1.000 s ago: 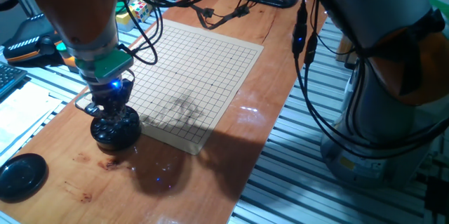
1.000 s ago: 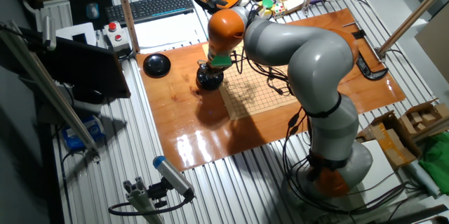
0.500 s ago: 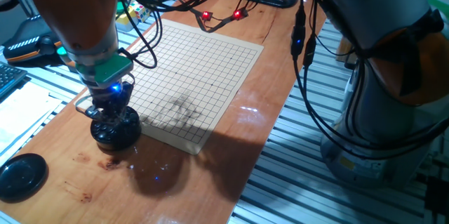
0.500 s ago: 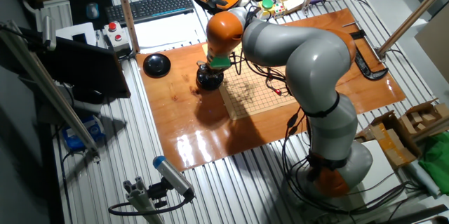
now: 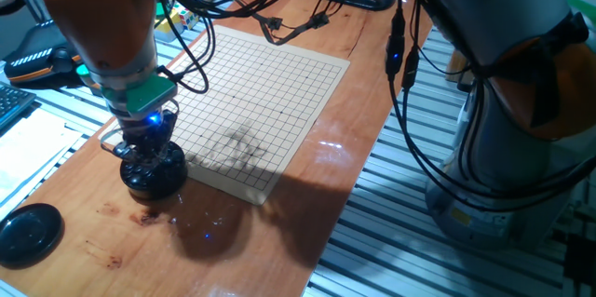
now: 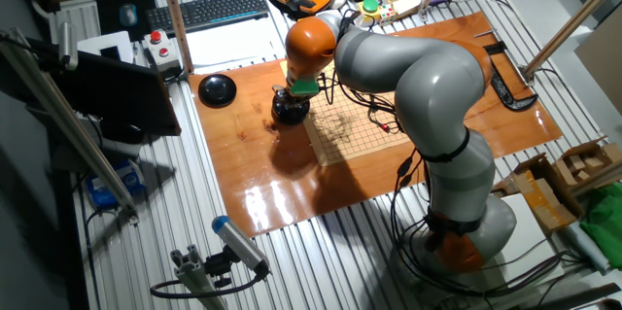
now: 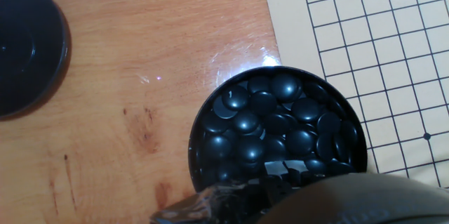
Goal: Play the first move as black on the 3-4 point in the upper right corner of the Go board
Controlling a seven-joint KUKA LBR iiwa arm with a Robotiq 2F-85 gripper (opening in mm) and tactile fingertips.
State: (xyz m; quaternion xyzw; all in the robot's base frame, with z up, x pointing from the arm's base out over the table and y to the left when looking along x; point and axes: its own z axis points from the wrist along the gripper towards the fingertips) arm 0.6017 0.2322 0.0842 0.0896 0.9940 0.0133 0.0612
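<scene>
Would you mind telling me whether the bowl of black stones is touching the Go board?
Touching, or at least overlapping: in the hand view the bowl has its right rim lying over the Go board edge, covering grid lines, with no wood between them.

no legible text, labels, brands or numbers anywhere (board grid lines unmarked, keyboard keys too small)

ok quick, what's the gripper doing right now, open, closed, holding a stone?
Gripper: down at the bowl of black stones; whether it is open, shut or holding a stone cannot be told, since its fingertips are hidden.
</scene>
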